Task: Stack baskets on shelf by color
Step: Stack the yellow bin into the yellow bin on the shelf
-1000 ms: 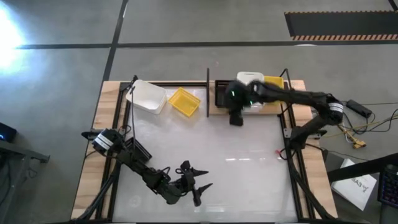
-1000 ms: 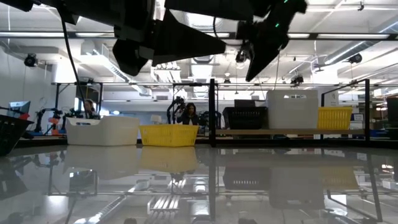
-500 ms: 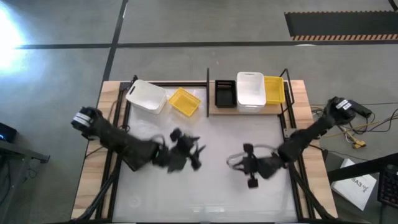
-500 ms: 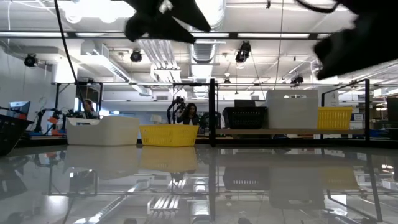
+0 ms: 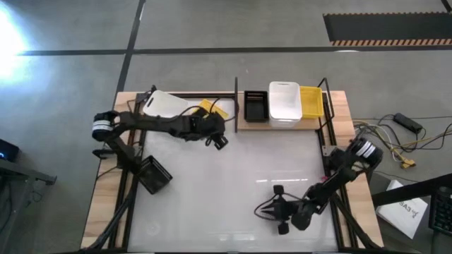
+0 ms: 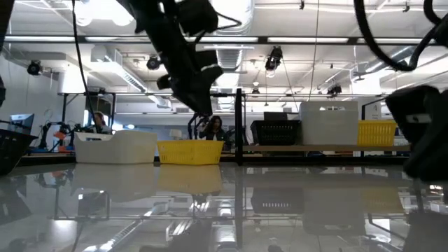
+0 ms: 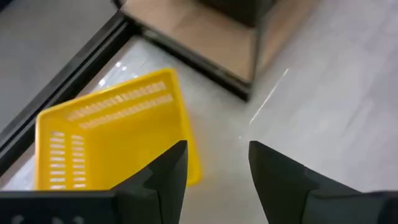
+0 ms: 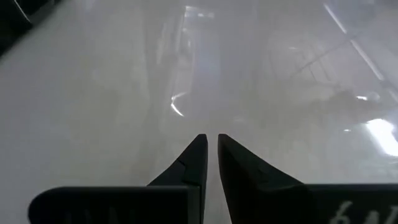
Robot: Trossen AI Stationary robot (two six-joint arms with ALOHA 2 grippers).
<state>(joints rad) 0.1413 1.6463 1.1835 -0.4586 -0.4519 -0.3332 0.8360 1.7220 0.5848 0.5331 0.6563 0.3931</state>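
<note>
A yellow basket (image 5: 210,111) (image 7: 112,134) rests on its base on the table near the far edge, beside a white basket (image 5: 166,104). My left gripper (image 5: 219,137) (image 7: 217,155) hovers open just right of the yellow basket, above it in the low view (image 6: 203,105). The shelf (image 5: 282,121) carries a black basket (image 5: 255,106), a white basket (image 5: 284,102) and a yellow basket (image 5: 311,101) side by side. Another black basket (image 5: 154,174) sits on the table's left side. My right gripper (image 5: 263,209) (image 8: 211,140) is shut over bare table near the near right.
Thin black upright rods (image 6: 239,126) stand at the shelf's ends. A black frame runs along the table's left and right sides (image 5: 332,176). The white tabletop (image 5: 233,183) lies between the two arms. People show in the room beyond, in the low view.
My left arm has swung from the table's near edge toward the far edge, ending beside the yellow basket on the table. My right arm has drawn back from the shelf toward the near right of the table. The baskets have stayed where they were.
</note>
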